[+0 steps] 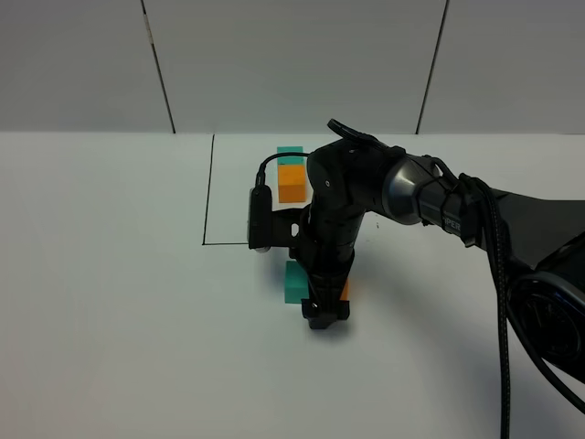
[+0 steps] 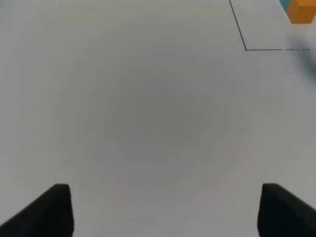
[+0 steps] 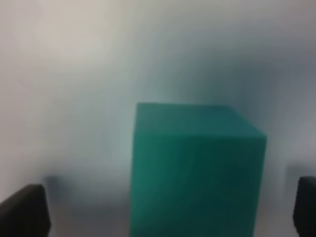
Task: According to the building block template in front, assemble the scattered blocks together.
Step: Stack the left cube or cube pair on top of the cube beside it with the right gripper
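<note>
The building block template is a teal cube point(image 1: 290, 150) joined to an orange cube point(image 1: 292, 181) inside a thin black outline point(image 1: 208, 201). Of the scattered blocks, the teal cube point(image 1: 294, 282) sits just below the outline. Only a sliver of the orange cube point(image 1: 345, 291) shows behind the arm. My right gripper point(image 1: 324, 315) reaches across the middle and points down at them. In the right wrist view the teal cube point(image 3: 197, 173) fills the space ahead of my open right gripper point(image 3: 163, 212), touching neither finger. My left gripper point(image 2: 165, 212) is open over bare table.
The white table point(image 1: 110, 320) meets a panelled grey wall point(image 1: 292, 64) at the back. The right arm and its cable point(image 1: 498, 274) cross the right side. The left wrist view shows the outline's corner point(image 2: 245, 49) and the template's orange cube point(image 2: 301, 11).
</note>
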`<action>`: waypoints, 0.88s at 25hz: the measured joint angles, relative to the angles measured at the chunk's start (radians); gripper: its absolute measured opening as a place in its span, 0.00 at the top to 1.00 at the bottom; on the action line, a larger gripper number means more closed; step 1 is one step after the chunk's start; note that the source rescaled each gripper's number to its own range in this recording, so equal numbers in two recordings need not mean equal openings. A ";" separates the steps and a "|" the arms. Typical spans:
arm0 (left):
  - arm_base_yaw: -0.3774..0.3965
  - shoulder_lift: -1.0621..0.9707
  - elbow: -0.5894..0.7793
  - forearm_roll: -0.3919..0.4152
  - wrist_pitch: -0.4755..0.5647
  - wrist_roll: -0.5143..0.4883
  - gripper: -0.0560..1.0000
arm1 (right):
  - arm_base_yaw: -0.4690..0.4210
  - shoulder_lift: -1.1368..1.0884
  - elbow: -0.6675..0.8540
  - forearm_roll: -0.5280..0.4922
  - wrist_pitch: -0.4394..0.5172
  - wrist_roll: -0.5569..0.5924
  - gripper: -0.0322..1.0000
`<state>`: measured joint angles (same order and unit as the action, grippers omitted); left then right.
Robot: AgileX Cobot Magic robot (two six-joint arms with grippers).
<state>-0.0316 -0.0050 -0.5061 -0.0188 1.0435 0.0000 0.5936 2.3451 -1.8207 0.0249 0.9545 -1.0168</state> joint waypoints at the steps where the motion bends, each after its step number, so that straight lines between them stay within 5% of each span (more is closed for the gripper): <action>1: 0.000 0.000 0.000 0.000 0.000 0.000 0.29 | -0.004 0.004 0.000 0.002 0.000 0.009 0.02; 22: 0.000 0.000 0.000 0.000 0.000 0.006 0.29 | -0.003 0.040 -0.060 0.055 0.015 0.062 0.11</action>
<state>-0.0316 -0.0050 -0.5061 -0.0188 1.0435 0.0055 0.5905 2.3851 -1.8810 0.0797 0.9692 -0.9544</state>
